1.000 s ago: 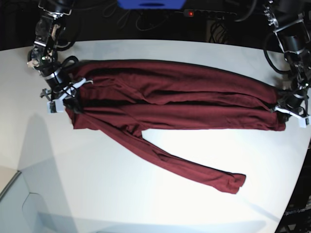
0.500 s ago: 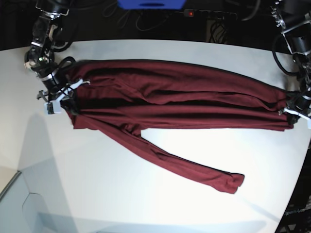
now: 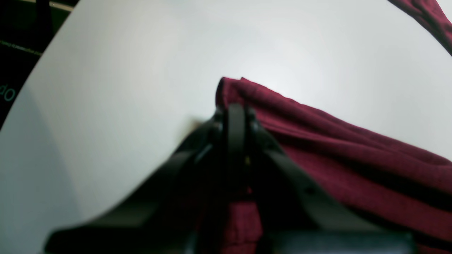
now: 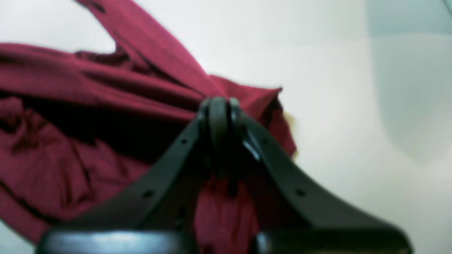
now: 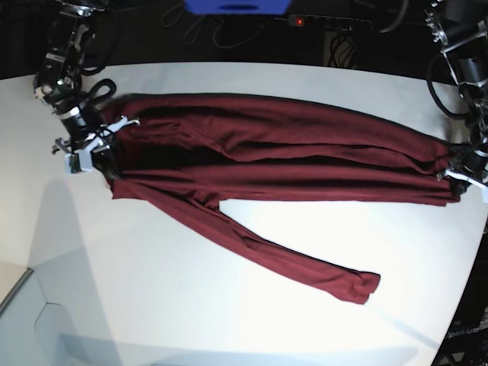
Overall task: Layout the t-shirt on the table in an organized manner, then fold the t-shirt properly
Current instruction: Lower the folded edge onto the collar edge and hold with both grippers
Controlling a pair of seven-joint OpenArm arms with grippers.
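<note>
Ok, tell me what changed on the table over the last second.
Both arms shifted slightly, keeping the t-shirt stretched. The right gripper moved slightly up; the left gripper moved toward the base view's right edge. The loose sleeve slid a little leftward and up over the table. Unchanged: both sets of fingers stay shut on the shirt's ends, and the shirt stays bunched lengthwise.

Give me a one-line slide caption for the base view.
Both grippers, left gripper and right gripper, pinch opposite ends of the maroon t-shirt stretched across the white table.
</note>
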